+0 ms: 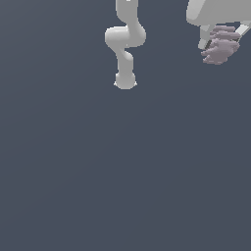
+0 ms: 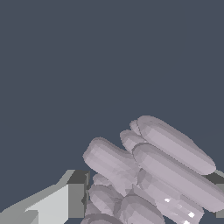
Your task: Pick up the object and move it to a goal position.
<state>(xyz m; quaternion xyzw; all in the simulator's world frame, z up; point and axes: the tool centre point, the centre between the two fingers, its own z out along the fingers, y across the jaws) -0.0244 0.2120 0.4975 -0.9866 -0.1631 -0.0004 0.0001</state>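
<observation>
— One object (image 1: 221, 45), pinkish-lilac, ridged lobes: location?
— Clamped between the fingers of the gripper (image 1: 223, 41), raised well above the dark floor (image 1: 122, 171), toward the exterior view's upper right
— Arm base (image 1: 125, 81)?
— Far centre

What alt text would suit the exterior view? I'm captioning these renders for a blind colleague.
A white robot claw at the exterior view's upper right grips a small pinkish-lilac lumpy object with ridged lobes. The arm's white base and lower links stand at top centre. Everything else is plain dark grey-blue background.
</observation>
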